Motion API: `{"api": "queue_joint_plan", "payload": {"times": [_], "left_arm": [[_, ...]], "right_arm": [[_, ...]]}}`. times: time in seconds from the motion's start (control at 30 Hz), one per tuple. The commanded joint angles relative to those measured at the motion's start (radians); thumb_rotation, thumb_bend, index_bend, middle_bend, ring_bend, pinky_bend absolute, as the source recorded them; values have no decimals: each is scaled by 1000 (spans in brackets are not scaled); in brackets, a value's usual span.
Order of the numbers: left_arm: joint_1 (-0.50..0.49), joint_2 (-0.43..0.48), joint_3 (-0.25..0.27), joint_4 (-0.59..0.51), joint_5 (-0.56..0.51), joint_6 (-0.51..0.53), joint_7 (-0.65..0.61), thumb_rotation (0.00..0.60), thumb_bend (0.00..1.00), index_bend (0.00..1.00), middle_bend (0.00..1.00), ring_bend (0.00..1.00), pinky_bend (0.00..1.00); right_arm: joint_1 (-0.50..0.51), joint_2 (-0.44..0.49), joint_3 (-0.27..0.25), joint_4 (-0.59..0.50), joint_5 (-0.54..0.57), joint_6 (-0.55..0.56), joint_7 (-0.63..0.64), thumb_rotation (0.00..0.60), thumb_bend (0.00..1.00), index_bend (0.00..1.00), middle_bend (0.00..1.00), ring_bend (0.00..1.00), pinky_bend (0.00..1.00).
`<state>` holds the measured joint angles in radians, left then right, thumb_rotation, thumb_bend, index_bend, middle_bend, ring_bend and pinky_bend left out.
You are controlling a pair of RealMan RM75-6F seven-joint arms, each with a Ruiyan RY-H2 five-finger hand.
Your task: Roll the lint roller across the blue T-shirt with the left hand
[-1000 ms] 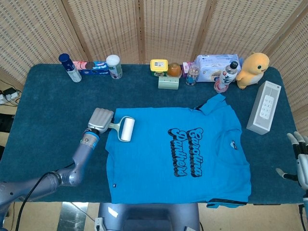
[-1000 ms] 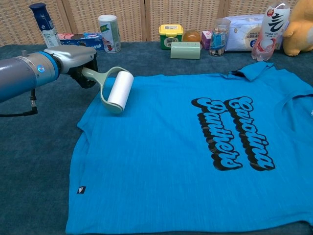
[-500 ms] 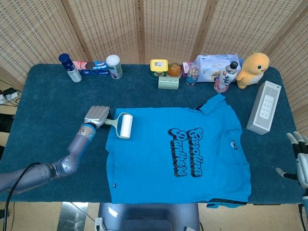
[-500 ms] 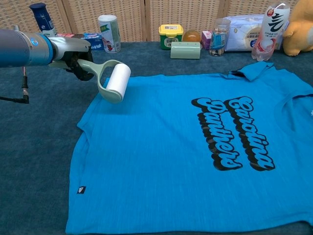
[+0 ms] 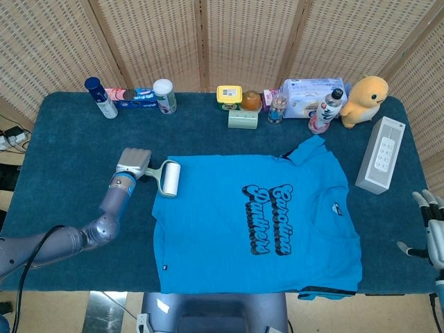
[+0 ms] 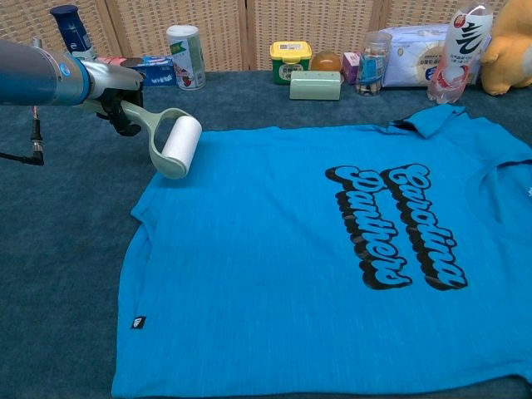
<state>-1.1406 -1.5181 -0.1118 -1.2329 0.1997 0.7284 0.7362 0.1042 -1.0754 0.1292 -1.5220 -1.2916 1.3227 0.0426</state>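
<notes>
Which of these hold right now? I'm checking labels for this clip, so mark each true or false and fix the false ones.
1. The left hand holds the lint roller by its handle. True.
2. The roller sits at the middle of the T-shirt, over the lettering. False: it is at the shirt's left edge, far from the lettering.
3. The right hand rests on the shirt. False: it is off beyond the table's right edge, holding nothing.
4. A yellow plush toy stands at the table's back right. True.
5. The white box lies on the shirt. False: it lies beside it, apart.
</notes>
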Motion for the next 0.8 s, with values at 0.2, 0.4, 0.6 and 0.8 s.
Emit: {"api": "queue_joint_plan", "payload": {"times": [0.2, 0.4, 0.6, 0.8], "left_arm": [[-20, -41, 8, 44, 1, -18, -4, 600, 854, 1000, 847, 838, 1000], [-42, -77, 15, 76, -21, -18, 15, 600, 854, 1000, 846, 838, 1000], [-57, -104, 13, 101, -40, -18, 27, 600, 853, 1000, 846, 838, 1000], [-66, -121, 3, 107, -44, -19, 25, 600, 852, 1000, 847, 838, 1000]], "right_arm": [[8, -2, 0, 9, 13, -24, 6, 600, 0, 35, 0, 0, 0], [6, 2, 4, 9, 16, -19, 15, 600, 0, 35, 0, 0, 0], [5, 6, 6, 7, 18, -18, 26, 600, 0, 35, 0, 0, 0], [3, 11, 8, 7, 19, -17, 39, 600, 0, 35, 0, 0, 0]]}}
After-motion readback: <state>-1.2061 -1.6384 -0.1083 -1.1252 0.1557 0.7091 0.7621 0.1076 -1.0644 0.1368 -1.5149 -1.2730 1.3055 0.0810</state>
